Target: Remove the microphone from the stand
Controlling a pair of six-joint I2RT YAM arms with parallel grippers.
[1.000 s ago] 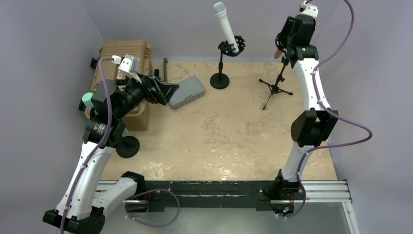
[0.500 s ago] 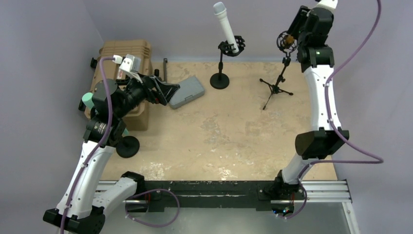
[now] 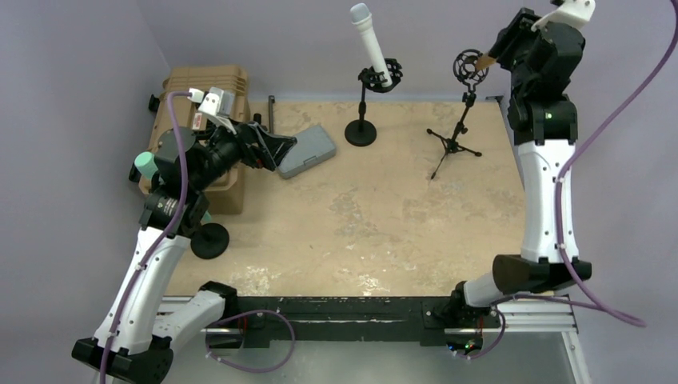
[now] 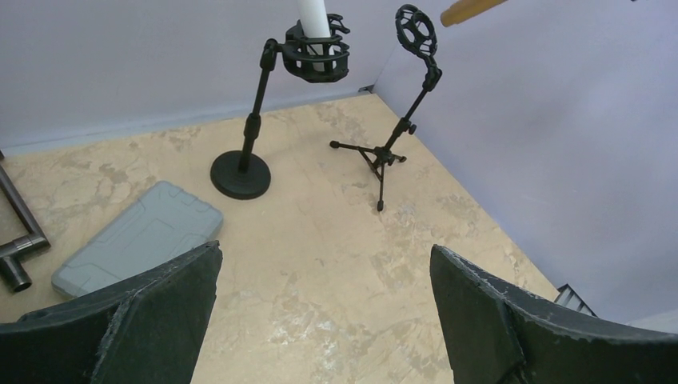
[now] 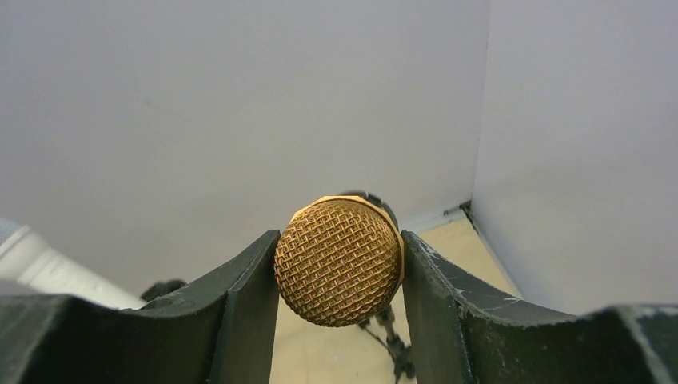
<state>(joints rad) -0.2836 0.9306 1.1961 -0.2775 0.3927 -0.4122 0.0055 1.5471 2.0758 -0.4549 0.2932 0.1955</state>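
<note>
Top view: tan, mottled table (image 3: 360, 216) boxed in by plain lavender walls (image 3: 264, 40). High at rear right, clamped in right gripper (image 3: 502, 50): gold microphone (image 3: 484, 59), out of tripod stand (image 3: 452, 140), tail just beside its open ring mount (image 3: 468, 66). At left, left gripper (image 3: 278, 152) near grey case (image 3: 310, 150). Left wrist view: spread wide, gripping nothing; white microphone (image 4: 314, 12) seated in round-base stand (image 4: 240, 172). Right wrist view: mesh head pinched between both fingers (image 5: 240, 312), wall corner behind.
</note>
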